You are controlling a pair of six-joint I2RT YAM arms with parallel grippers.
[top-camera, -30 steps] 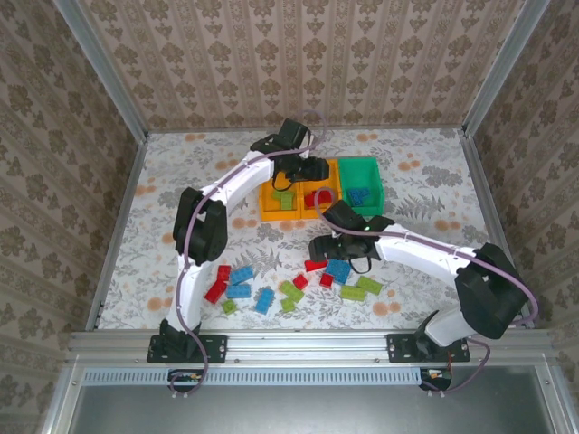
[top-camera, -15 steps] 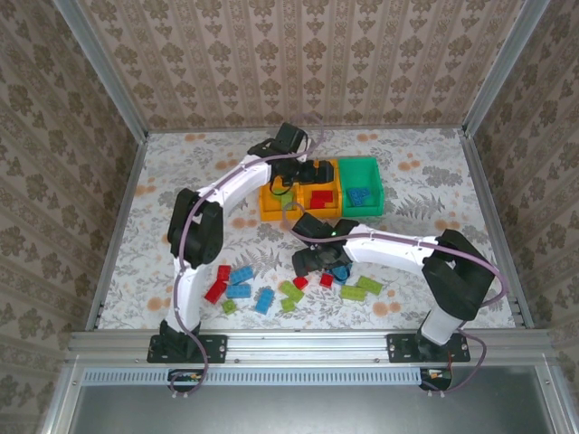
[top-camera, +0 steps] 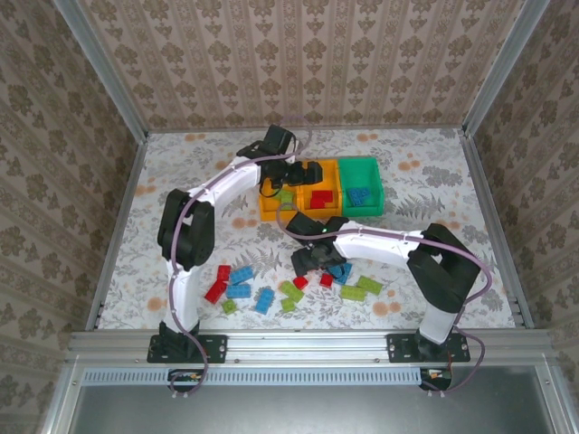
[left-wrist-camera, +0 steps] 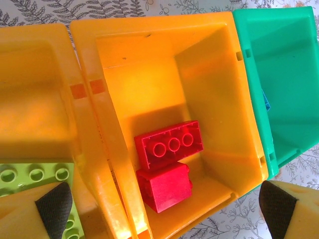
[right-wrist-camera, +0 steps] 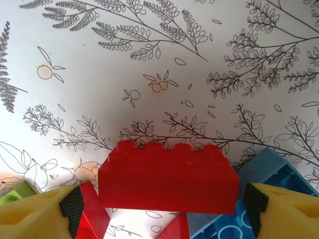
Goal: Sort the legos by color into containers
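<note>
My left gripper [left-wrist-camera: 165,204] [top-camera: 306,175] hangs open above the middle orange-yellow container [left-wrist-camera: 149,45], where two red legos [left-wrist-camera: 168,144] lie. A lime green lego [left-wrist-camera: 35,175] rests in the left orange-yellow container [top-camera: 269,206]. The green container [top-camera: 362,167] holds blue legos [top-camera: 360,195]. My right gripper [right-wrist-camera: 162,206] [top-camera: 312,259] is down at the loose pile, open, its pads on either side of a long red lego [right-wrist-camera: 167,174] with a small gap on each side.
Loose red, blue and lime green legos [top-camera: 240,291] lie scattered on the flowered table near the front edge. A blue lego [right-wrist-camera: 271,196] and a red lego [right-wrist-camera: 92,216] crowd the right fingers. Metal rails frame the table.
The left gripper opened over the middle container and drew back a little to the left. The right arm swung left and lowered over the long red lego.
</note>
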